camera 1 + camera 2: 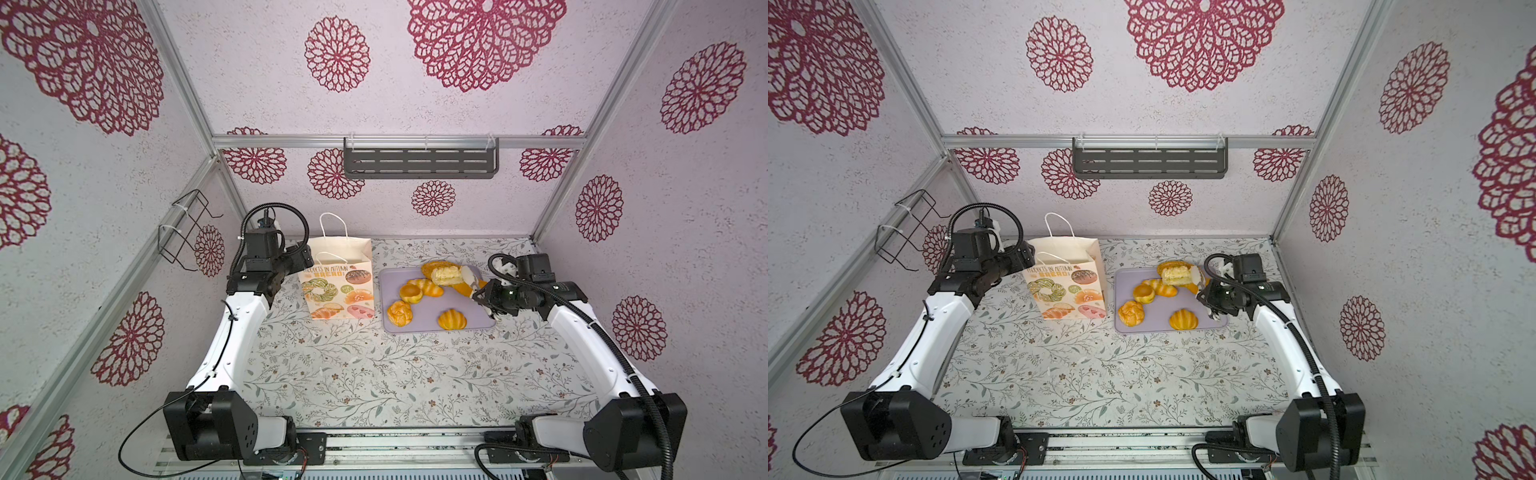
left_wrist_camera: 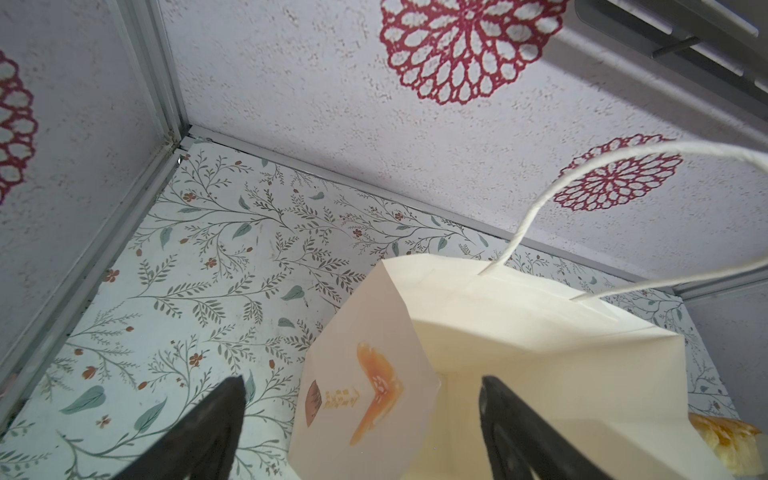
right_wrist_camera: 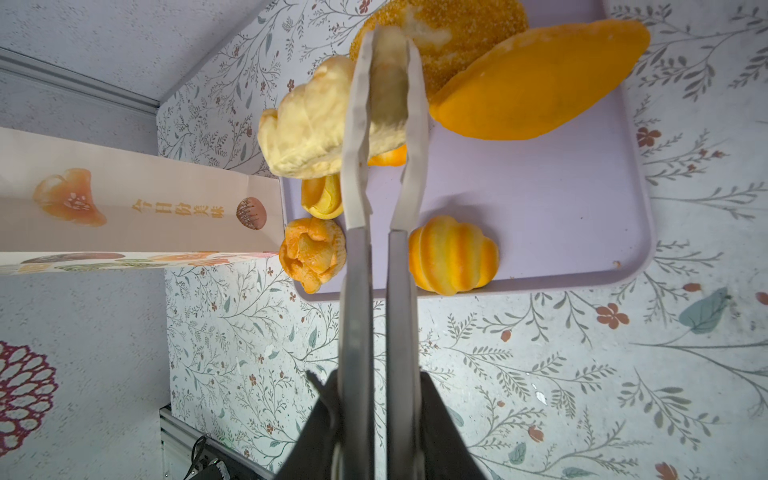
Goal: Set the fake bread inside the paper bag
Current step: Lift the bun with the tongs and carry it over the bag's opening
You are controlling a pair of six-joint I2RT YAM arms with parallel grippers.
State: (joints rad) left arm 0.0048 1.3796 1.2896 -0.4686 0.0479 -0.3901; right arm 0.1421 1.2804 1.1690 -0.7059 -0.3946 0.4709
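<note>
The right gripper [image 3: 378, 395] is clamping shut on a pair of metal tongs [image 3: 357, 291], and the tong tips are pinching the pale crumbly slice [image 3: 307, 133] of fake bread over the far part of the lilac tray [image 3: 540, 208]. Whether the slice is hanging clear of the sugared oval loaf [image 3: 457, 25] behind it cannot be told. The other breads are lying on the tray: a smooth oval loaf [image 3: 540, 79] is reaching past the rim, a shell-shaped bun [image 1: 452, 319] and a knotted bun [image 1: 400, 313] are sitting near the front edge, and a round bun [image 1: 411, 293] is lying just behind them. The paper bag [image 1: 338, 286] is standing upright just beside the tray's left edge, mouth facing up. The left gripper [image 2: 361, 380] is holding its jaws wide apart at the bag's left side, with the side panel lying between the two fingers — nothing is being gripped. The floral table [image 1: 374, 374] in front of bag and tray is lying open between the two arms.
</note>
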